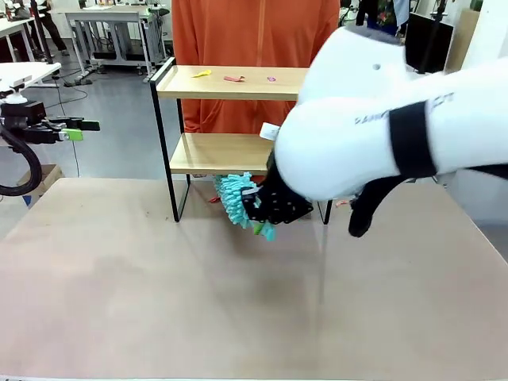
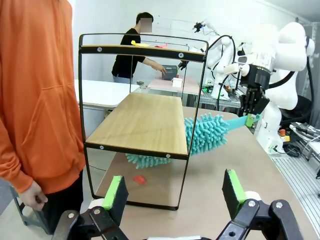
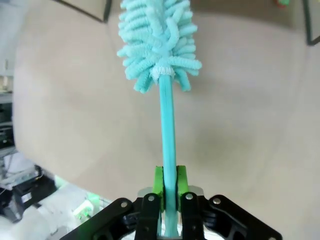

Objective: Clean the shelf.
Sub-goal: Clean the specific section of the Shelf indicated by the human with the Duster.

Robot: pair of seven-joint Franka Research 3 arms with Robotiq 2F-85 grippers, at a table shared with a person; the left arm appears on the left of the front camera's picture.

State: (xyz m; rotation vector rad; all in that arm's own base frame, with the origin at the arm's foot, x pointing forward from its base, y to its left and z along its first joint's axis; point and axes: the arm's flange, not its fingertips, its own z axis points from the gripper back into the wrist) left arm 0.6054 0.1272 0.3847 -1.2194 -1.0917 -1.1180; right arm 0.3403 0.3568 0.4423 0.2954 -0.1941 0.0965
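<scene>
Right arm (image 1: 373, 119) bent low, right fingers (image 3: 158, 182) clamped on teal duster (image 3: 160, 40) under shelf (image 1: 230, 93), left fingers (image 2: 114, 192) spread, empty.

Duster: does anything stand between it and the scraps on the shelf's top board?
Yes: the duster reaches under the lower board of the shelf, so that board lies between it and the scraps above.

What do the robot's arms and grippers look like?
The right arm is glossy white and rounded, with a black band and small dark lettering. The left gripper is black with two green pads; a black cable loops beside it. The right gripper looks the same.
</scene>
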